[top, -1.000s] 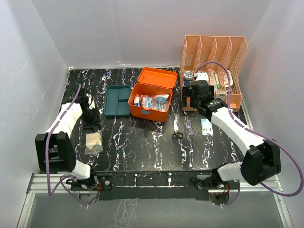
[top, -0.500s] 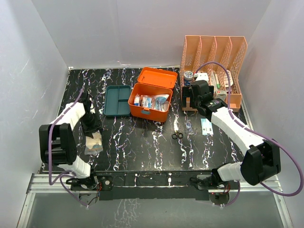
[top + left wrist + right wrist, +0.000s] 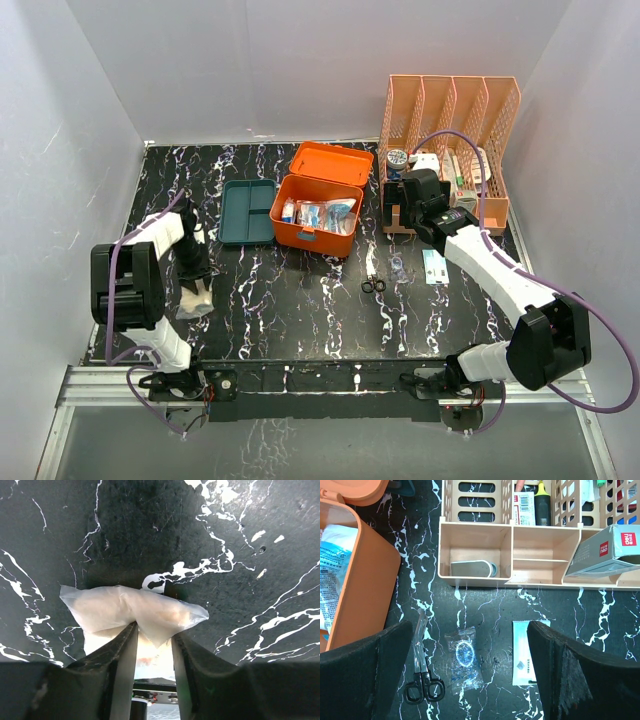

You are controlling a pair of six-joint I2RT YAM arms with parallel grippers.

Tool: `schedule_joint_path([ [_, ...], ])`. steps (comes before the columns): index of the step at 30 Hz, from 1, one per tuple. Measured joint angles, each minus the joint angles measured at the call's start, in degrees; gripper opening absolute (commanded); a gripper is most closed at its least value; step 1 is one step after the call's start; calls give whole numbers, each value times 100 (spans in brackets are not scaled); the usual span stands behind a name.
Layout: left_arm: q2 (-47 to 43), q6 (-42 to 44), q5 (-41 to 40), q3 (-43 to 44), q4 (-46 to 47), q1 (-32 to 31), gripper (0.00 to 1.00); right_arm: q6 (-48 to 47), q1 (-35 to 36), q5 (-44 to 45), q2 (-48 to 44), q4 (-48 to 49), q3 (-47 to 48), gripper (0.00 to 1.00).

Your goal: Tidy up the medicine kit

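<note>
Left jaws nearly together, clamped on a translucent packet (image 3: 125,611) at the left of the black marbled surface (image 3: 300,320); whether the packet is lifted off the surface cannot be confirmed. A teal tray (image 3: 247,211) lies just left of the medicine kit (image 3: 318,225), which stands at centre rear, lid open, packets inside. Scissors (image 3: 422,680), a clear sachet (image 3: 464,656) and a white strip (image 3: 525,652) lie beneath the right jaws, which are wide apart and hold nothing, in front of the peach organizer (image 3: 450,120).

Bright, even light from above; soft shadows; views sharp; wrist views' nearest foreground blurred.
</note>
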Motion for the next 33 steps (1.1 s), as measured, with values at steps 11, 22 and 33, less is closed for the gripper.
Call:
schedule_joint_path([
  [11,184,164,4,251,-249,-4,3,0,-2,4,0,0,0,98],
  [22,431,503,415,3134,-1202,-44,0,7,-2,-7,0,17,0,98],
  [33,2640,610,1342,7473,-1598,-1106,0,22,-2,-61,70,70,0,98],
])
